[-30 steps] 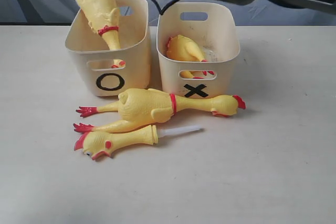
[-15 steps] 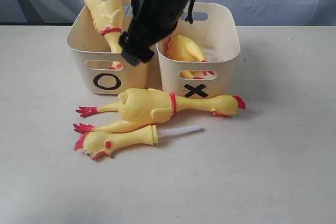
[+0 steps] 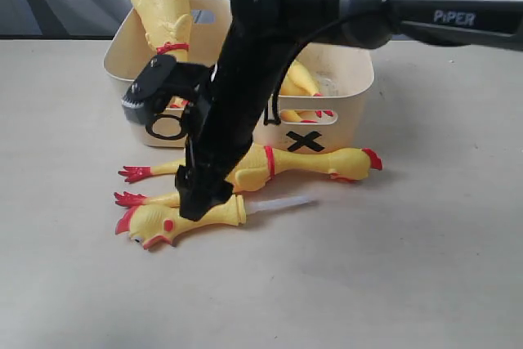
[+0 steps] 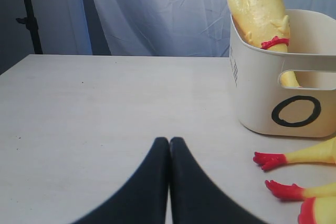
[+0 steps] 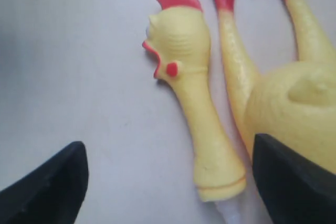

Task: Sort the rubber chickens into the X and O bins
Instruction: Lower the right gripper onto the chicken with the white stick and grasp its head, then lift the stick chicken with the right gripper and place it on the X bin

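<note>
Right jaws spread over chicken (image 5: pixel 189 103); PiPER arm (image 3: pixel 458 15); O bin (image 4: pixel 257 87), X bin (image 3: pixel 353 87).

A pale cream table (image 3: pixel 425 267) with a matte, smooth top fills most of each view, and bare stretches of it lie open at its near side and its right end. A tiny dark speck (image 4: pixel 81 82) marks the table top. Behind the table's far edge hangs a wrinkled blue-grey cloth backdrop (image 4: pixel 157 14), lit paler toward the middle. A thin dark strip (image 3: pixel 49 37) runs along that far edge below the cloth. Beyond the table's far corner a black stand pole (image 4: pixel 26 3) rises upright, with a small clamp-like fitting partway up it.
</note>
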### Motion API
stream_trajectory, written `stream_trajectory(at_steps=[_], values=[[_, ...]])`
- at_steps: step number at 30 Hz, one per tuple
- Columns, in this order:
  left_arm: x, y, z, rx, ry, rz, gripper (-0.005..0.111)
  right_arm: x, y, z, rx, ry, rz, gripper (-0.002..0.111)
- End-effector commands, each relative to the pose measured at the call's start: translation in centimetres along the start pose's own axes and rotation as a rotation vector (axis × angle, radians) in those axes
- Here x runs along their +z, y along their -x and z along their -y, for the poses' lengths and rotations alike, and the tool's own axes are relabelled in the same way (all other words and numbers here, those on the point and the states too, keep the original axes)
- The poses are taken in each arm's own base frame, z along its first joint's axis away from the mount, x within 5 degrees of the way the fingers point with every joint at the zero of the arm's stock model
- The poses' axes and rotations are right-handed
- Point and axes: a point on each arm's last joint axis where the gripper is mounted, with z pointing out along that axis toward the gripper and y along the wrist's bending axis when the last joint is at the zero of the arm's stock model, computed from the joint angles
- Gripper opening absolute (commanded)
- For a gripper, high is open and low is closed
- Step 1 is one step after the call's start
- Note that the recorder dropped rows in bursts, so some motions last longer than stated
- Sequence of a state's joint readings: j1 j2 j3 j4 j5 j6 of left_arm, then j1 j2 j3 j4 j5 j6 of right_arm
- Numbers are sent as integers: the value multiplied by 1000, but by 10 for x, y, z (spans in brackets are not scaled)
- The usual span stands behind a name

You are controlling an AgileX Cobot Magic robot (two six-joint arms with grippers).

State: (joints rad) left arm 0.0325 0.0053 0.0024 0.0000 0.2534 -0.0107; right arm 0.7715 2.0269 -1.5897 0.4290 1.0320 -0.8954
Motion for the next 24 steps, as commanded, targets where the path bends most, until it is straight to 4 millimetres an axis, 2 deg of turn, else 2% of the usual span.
stream_trajectory(at_steps=[1, 8, 12, 14, 16, 19, 22, 24], values=[[-1, 2, 0, -4, -4, 21, 0, 33, 7, -5, -195, -69, -32, 80], [-1, 2, 0, -4, -4, 21, 0, 68, 24, -15, -264, -138, 14, 80], [-1, 2, 0, -4, -4, 21, 0, 90, 19, -12, -278, -135, -21, 77], [-1, 2, 0, -4, -4, 21, 0, 98, 15, -11, -273, -122, -39, 68], [-1, 2, 0, -4, -4, 21, 0, 109, 8, -13, -248, -68, -84, 43], [-1, 2, 0, -4, -4, 21, 0, 111, 0, -16, -261, -16, -154, 29], [-1, 2, 0, -4, -4, 21, 0, 109, -7, -19, -263, 22, -228, -1], [-1, 2, 0, -4, -4, 21, 0, 101, -4, -22, -238, 25, -220, -1]])
